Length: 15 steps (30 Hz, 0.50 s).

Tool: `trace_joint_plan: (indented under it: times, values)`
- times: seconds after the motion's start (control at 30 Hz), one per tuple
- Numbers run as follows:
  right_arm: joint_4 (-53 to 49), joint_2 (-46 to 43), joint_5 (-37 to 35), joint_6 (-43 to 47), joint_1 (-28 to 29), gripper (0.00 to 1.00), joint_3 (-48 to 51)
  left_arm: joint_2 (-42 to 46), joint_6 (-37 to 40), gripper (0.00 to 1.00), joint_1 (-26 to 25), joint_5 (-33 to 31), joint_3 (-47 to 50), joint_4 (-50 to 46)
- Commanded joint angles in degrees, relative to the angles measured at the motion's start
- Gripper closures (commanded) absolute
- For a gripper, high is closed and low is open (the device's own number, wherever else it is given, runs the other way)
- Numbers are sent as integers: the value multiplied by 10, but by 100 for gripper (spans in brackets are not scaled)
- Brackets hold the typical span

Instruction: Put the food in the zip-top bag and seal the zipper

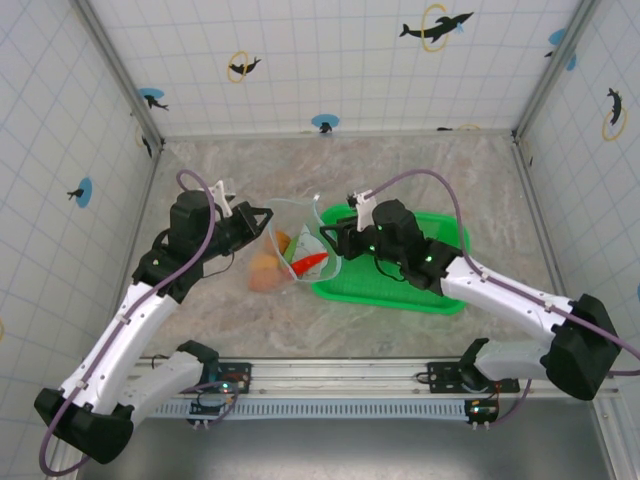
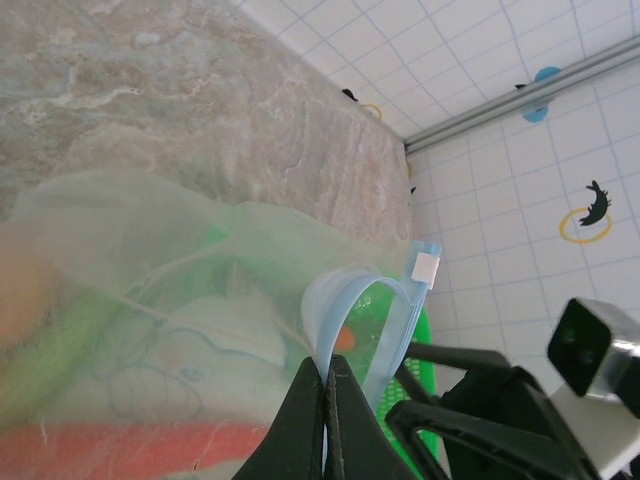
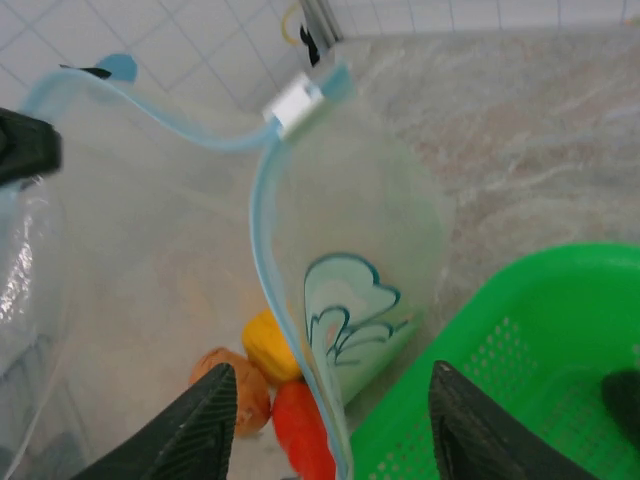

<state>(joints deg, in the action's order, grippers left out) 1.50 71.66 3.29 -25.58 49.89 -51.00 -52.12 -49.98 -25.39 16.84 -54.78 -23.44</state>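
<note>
Tabletop (image 1: pixel 400 160) of marbled stone fills the floor of a tiled enclosure, with both arms reaching toward its middle. A green basket (image 1: pixel 400 295) sits right of centre, under the right arm. Against its left rim lies the zip-top bag (image 1: pixel 290 235), clear and floppy, its mouth held up and gaping toward the right wrist camera. The left gripper (image 2: pixel 325 375) is clamped tight on the bag's edge, its fingertips pinching the blue strip. The right gripper (image 3: pixel 330 400) is closing, its fingers (image 3: pixel 205 420) about half open. The bag's rim runs between them without being pinched.

Food shows through the film at the bag's bottom: a brownish-orange oval (image 3: pixel 240 385), a yellow fruit (image 3: pixel 265 345) touching it, and a red chili (image 3: pixel 305 440) just beside both. The zipper (image 3: pixel 262 250) loops unsealed around the mouth, and a small white slider (image 3: pixel 295 103) sits at its far end.
</note>
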Motion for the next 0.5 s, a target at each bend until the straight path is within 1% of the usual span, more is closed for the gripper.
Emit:
trace_joint_plan:
  times: [0.0, 0.13, 0.17, 0.2, 0.33, 0.47]
  values:
    - [-74, 16, 36, -23, 0, 62, -4, 8, 2, 100, 2, -13, -7, 18]
    - [-104, 48, 51, -25, -1, 92, -54, 8, 1, 100, 2, -14, -2, 19]
    - [-108, 56, 56, -26, -1, 98, -72, 9, 0, 100, 2, -13, 0, 19]
    - [-112, 63, 63, -26, -1, 100, -89, 10, -1, 100, 2, -12, 2, 19]
    - [-118, 87, 95, -40, 1, 100, -179, 17, -1, 100, 2, -17, 10, 14]
    - [-113, 109, 113, -58, 1, 100, -263, 27, 6, 100, 2, -39, 8, -5]
